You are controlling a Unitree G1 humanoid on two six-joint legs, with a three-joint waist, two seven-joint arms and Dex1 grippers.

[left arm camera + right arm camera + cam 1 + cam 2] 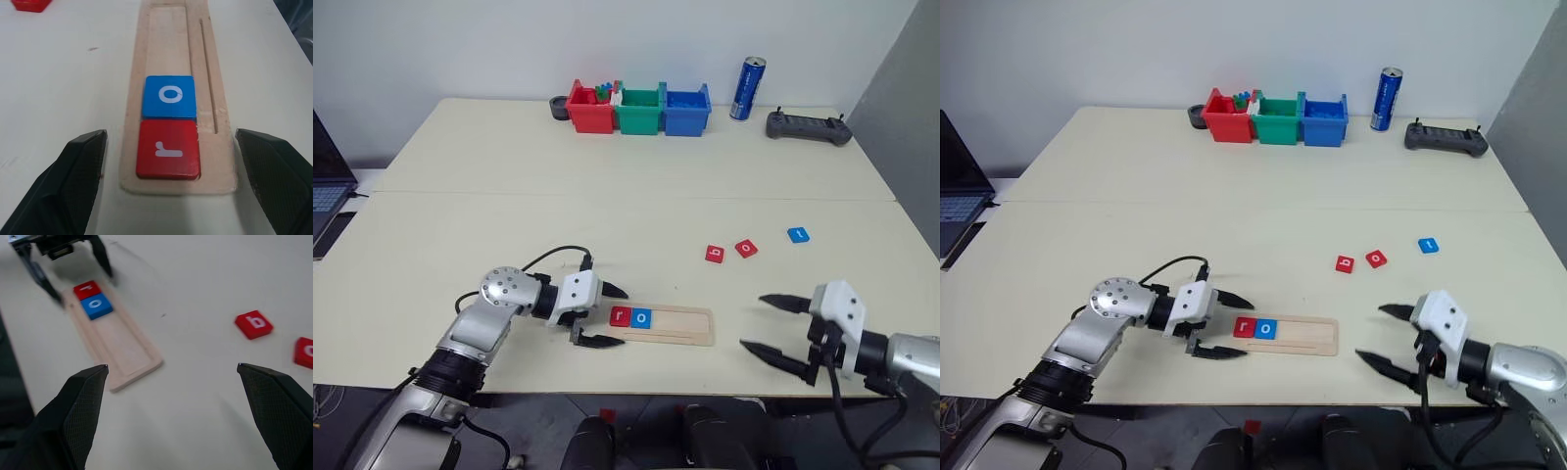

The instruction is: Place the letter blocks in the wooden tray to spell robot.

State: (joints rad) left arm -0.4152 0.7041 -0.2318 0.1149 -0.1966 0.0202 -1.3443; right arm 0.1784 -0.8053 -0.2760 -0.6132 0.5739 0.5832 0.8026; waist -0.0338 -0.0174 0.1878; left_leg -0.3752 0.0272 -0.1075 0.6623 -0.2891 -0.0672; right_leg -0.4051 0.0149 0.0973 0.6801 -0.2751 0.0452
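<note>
The wooden tray [677,325] lies near the table's front edge. A red "r" block [621,315] and a blue "o" block [642,317] sit side by side at its left end, also close up as the "r" block [168,154] and the "o" block [169,96]. My left gripper [625,317] is open, its fingers straddling that end of the tray and holding nothing. Three loose blocks lie further back on the right: a red "b" [715,254], a red "o" [746,248] and a blue "t" [798,235]. My right gripper [752,321] is open and empty, just right of the tray.
Red [591,110], green [638,112] and blue [687,111] plastic bins stand in a row at the back, with a blue can [747,88] and a black controller [808,126] to their right. A laptop [328,191] sits off the table's left edge.
</note>
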